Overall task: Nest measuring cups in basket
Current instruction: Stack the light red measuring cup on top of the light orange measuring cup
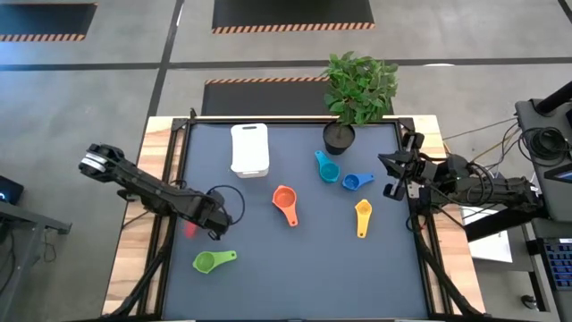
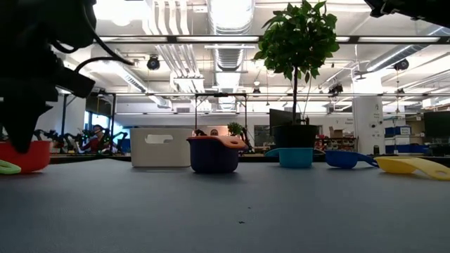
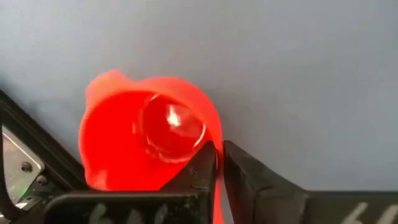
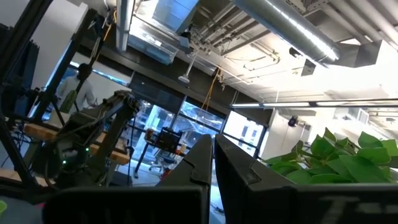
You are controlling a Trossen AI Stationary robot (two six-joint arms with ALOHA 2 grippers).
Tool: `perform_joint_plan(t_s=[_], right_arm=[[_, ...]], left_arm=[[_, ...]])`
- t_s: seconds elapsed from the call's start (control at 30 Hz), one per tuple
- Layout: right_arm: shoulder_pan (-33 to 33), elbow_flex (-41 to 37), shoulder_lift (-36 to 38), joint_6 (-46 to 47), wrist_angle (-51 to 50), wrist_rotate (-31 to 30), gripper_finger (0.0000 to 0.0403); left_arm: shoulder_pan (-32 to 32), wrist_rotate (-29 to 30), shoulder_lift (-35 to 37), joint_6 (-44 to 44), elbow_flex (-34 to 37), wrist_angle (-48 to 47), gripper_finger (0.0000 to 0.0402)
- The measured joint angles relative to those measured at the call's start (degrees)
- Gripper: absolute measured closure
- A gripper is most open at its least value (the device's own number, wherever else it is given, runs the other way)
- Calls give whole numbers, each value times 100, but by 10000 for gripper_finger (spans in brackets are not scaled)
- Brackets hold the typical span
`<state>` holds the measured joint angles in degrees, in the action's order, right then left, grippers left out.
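Here, the left gripper (image 3: 219, 163) had its fingers (image 3: 252, 177) clamped on the red measuring cup's (image 3: 146, 140) thin wall, bowl lying just beyond the tips, while the white basket (image 1: 249, 148) sat well apart, farther across the table.

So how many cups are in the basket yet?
None that I can see. The left gripper is shut on the red cup. The green, orange, teal, blue and yellow cups lie on the table, outside the white basket.
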<state>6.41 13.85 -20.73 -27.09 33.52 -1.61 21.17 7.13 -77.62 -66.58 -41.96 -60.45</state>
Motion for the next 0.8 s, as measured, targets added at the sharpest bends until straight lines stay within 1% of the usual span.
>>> perform_joint_plan(t_s=[0.2,0.33,0.43,0.53,0.7,0.8], right_arm=[[0,0,0,-59,0,0,394],[1,0,0,-54,0,0,394],[1,0,0,-46,0,0,394],[1,0,0,-42,0,0,394],[1,0,0,-55,17,1,394],[-1,0,1,-88,42,1,394]], left_arm=[[-14,337,0,9,-306,2,399],[-46,795,0,283,-855,36,400],[-52,1189,0,870,-1381,297,400],[-109,1423,2,1713,-1847,1013,400],[-318,1449,-67,3226,-2134,2616,401],[-523,1446,-270,3699,-2234,3014,401]])
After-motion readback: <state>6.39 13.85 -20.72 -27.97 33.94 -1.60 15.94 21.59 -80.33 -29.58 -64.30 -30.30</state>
